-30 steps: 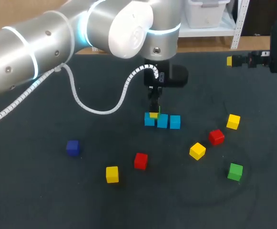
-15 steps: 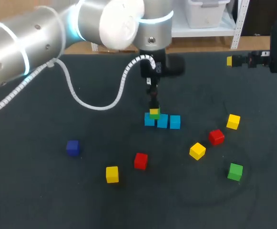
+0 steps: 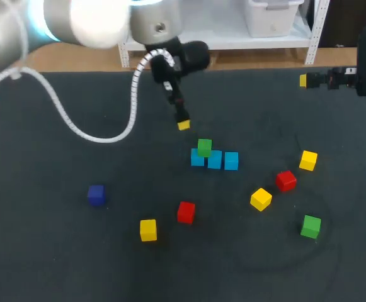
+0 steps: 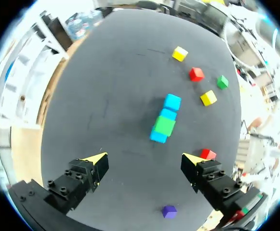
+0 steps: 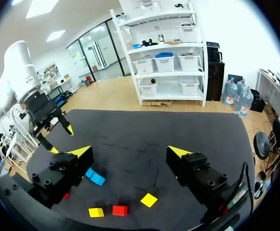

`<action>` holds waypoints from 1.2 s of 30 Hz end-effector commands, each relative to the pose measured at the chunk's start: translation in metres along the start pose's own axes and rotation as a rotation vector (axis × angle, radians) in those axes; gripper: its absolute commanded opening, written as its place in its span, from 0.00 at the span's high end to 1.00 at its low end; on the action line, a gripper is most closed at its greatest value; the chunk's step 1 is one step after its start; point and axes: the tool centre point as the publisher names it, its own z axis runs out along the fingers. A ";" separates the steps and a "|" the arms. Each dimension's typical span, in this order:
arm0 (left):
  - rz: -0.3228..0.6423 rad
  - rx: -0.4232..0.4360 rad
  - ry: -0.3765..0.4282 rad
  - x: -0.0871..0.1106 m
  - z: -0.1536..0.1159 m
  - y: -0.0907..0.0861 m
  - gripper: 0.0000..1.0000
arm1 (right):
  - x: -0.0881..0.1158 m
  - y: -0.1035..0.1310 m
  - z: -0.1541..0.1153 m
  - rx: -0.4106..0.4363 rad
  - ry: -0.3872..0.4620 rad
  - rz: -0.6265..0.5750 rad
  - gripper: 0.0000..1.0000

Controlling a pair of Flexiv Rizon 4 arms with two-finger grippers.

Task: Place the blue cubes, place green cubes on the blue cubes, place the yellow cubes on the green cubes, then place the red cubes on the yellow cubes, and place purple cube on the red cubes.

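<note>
Three blue cubes lie in a row at mid-table, and a green cube sits across the left and middle ones. My left gripper hangs above and behind-left of them, clear of the stack. In the left wrist view that gripper is open and empty, with the green cube on the blue cubes ahead of it. At the far right, high over the table edge, my right gripper stays. It shows open and empty in its own view, with the blue cubes far below.
Loose cubes lie on the dark mat: yellow, red, yellow and green at the right. A red and a yellow sit at the front, and a purple cube at the left.
My left gripper has opened, let go of the green cube across the left and middle blue cubes, and risen away to the back left. The right arm has not moved.
</note>
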 end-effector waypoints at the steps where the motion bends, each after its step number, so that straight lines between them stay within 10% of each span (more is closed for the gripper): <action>1: -0.061 -0.077 -0.191 0.031 -0.015 -0.004 0.00 | 0.000 -0.001 0.000 -0.003 0.000 -0.001 0.00; 23: -0.529 -0.253 -0.557 0.107 -0.056 0.034 0.00 | 0.000 -0.001 0.000 -0.003 0.000 -0.001 0.00; 36: -0.643 -0.379 -0.693 0.143 -0.062 0.051 0.00 | 0.000 -0.001 0.000 -0.003 0.000 -0.001 0.00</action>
